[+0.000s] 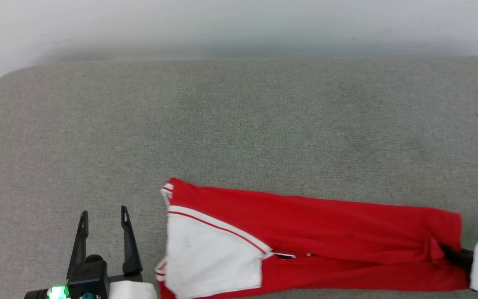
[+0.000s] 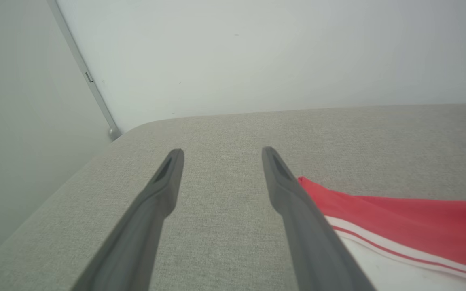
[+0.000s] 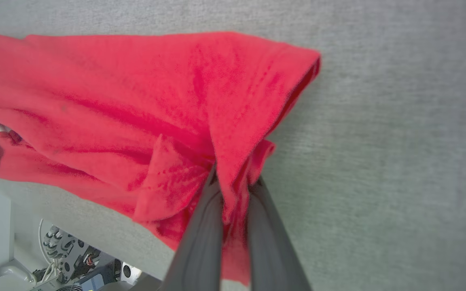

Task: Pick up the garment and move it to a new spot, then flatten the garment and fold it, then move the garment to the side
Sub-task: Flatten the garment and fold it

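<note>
The garment, a red shirt with a white sleeve at its left end, lies folded into a long strip near the front edge of the grey cushion. My right gripper is shut on a bunched fold of red cloth at the garment's right end; in the right wrist view the cloth is pinched between the two dark fingers. To the left of the garment my left gripper stands open over bare cushion, touching nothing. The left wrist view has the garment's red and white edge just right of its fingers.
The grey fabric cushion stretches wide behind and to both sides of the garment, ending at a pale wall. Its rounded left corner meets a metal strip on the wall. Below the cushion's front edge, equipment and cables show.
</note>
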